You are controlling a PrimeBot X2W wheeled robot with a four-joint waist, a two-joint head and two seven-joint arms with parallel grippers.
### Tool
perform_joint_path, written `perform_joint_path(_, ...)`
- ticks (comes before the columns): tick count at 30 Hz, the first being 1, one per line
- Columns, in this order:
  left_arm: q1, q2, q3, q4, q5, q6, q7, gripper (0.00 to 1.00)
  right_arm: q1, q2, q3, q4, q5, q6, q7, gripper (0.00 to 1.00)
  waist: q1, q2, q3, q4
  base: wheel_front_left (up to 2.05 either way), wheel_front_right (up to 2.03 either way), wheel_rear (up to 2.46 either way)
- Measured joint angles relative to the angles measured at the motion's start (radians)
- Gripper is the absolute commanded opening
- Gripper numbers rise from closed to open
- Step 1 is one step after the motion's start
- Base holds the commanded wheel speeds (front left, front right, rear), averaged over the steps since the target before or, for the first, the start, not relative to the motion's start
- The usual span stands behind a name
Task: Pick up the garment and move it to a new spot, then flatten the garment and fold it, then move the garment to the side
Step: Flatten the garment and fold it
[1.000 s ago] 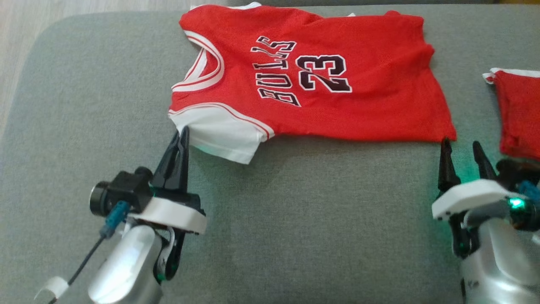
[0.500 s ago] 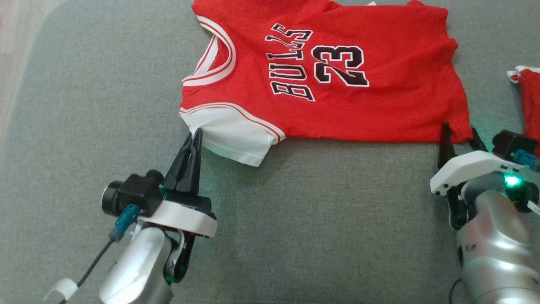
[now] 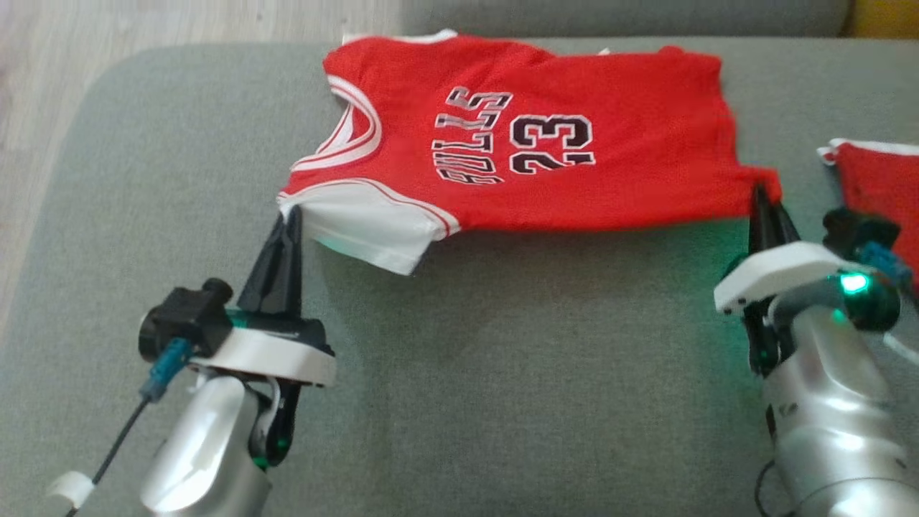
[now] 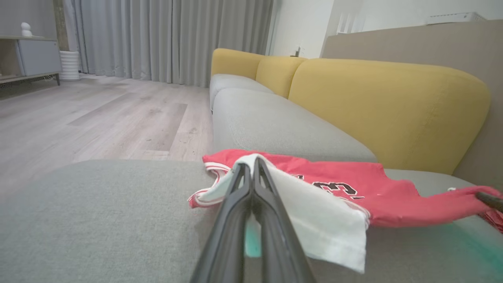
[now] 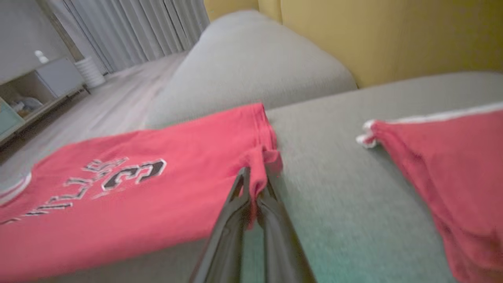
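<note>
Red mesh jersey (image 3: pixel 574 194) lies spread across the grey sofa seat (image 3: pixel 502 359), and both claws have it. The left gripper (image 3: pixel 291 215) is pinched tight on the near corner of the white sleeve (image 3: pixel 366 233). The right gripper (image 3: pixel 763 194) is clamped on the near hem corner, with red cloth bunched between its fingers in the right wrist view. The jersey lies ahead of both claws, away from the robot. Its long axis runs side to side, collar toward the robot's left, hem toward its right. The near edge looks pulled straight between the two grips, and each arm has its own end, so neither is nearer. My read: the coming move needs both arms travelling together. Another red piece (image 3: pixel 879 187) sits just beyond the right claw, so steer clear.
</note>
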State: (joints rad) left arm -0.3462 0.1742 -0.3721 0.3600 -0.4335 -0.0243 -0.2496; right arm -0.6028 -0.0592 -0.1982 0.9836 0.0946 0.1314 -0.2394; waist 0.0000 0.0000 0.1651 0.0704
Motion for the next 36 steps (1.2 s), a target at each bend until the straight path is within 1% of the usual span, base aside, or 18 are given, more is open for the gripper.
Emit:
perform_joint_path(4,-0.016,0.004,0.026,-0.008,-0.014,-0.011,0.0,0.0,0.0,0.0,0.07,-0.116,0.031,0.0,-0.007,0.0,0.0,0.0,-0.046,-0.012,0.0,0.0,0.0)
perform_joint_path(8,-0.08,0.01,0.061,-0.05,-0.038,-0.017,0.0,0.0,0.001,-0.001,0.133,-0.26,0.038,0.0,-0.008,0.0,0.0,0.0,-0.093,-0.023,0.0,0.0,0.0)
perform_joint_path(10,-0.119,0.03,0.066,-0.091,-0.024,-0.019,0.0,0.0,0.003,-0.012,0.175,-0.342,0.052,0.0,-0.004,0.0,0.0,0.0,-0.117,-0.028,0.0,0.0,0.0)
perform_joint_path(11,-0.135,0.046,0.067,-0.114,-0.006,-0.019,0.0,0.0,0.005,-0.023,0.197,-0.389,0.059,0.0,0.003,0.0,-0.0001,0.0,-0.128,-0.03,0.0,0.0,0.0)
perform_joint_path(13,-0.158,0.063,0.082,-0.165,-0.006,-0.016,0.002,0.0,0.01,-0.05,0.219,-0.484,0.066,0.0,0.029,0.0,-0.0001,0.0,-0.149,-0.035,0.0,0.0,0.0)
perform_joint_path(18,-0.164,0.075,0.121,-0.345,-0.053,0.004,0.053,0.0,0.07,-0.103,0.212,-0.74,0.108,0.0,0.119,0.0,-0.0002,0.0,-0.183,-0.043,0.0,0.0,0.0)
perform_joint_path(19,-0.163,0.086,0.146,-0.426,-0.078,0.016,0.087,0.0,0.1,-0.112,0.19,-0.842,0.12,0.0,0.166,0.0,-0.0002,0.0,-0.183,-0.043,0.0,0.0,0.0)
perform_joint_path(22,-0.163,0.107,0.186,-0.531,-0.118,0.036,0.142,0.0,0.142,-0.112,0.16,-0.984,0.125,0.0,0.243,0.0,-0.0002,0.0,-0.168,-0.043,0.0,0.0,0.0)
perform_joint_path(25,-0.166,0.129,0.207,-0.594,-0.133,0.052,0.191,0.0,0.169,-0.11,0.132,-1.089,0.125,0.0,0.314,0.0,-0.0001,0.0,-0.143,-0.042,0.0,0.0,0.0)
perform_joint_path(28,-0.194,0.157,0.209,-0.595,-0.134,0.052,0.239,0.0,0.166,-0.108,0.112,-1.143,0.123,0.0,0.378,0.0,-0.0001,0.0,-0.106,-0.042,0.0,0.0,0.0)
perform_joint_path(30,-0.234,0.157,0.209,-0.568,-0.161,0.049,0.263,0.0,0.153,-0.106,0.11,-1.144,0.125,0.0,0.413,0.0,0.0,0.0,-0.076,-0.042,0.0,0.0,0.0)
perform_joint_path(32,-0.29,0.157,0.208,-0.514,-0.175,0.04,0.28,0.0,0.114,-0.105,0.111,-1.118,0.136,0.0,0.443,0.0,0.0001,0.0,-0.04,-0.043,0.0,0.0,0.0)
perform_joint_path(33,-0.322,0.157,0.207,-0.48,-0.187,0.028,0.289,0.0,0.08,-0.106,0.112,-1.093,0.14,0.0,0.452,0.0,0.0001,0.0,-0.02,-0.043,0.0,0.0,0.0)
perform_joint_path(36,-0.439,0.163,0.197,-0.355,-0.175,-0.006,0.294,0.0,-0.07,-0.123,0.133,-0.989,0.142,0.0,0.465,0.0,0.0003,0.0,0.047,-0.045,0.0,0.0,0.0)
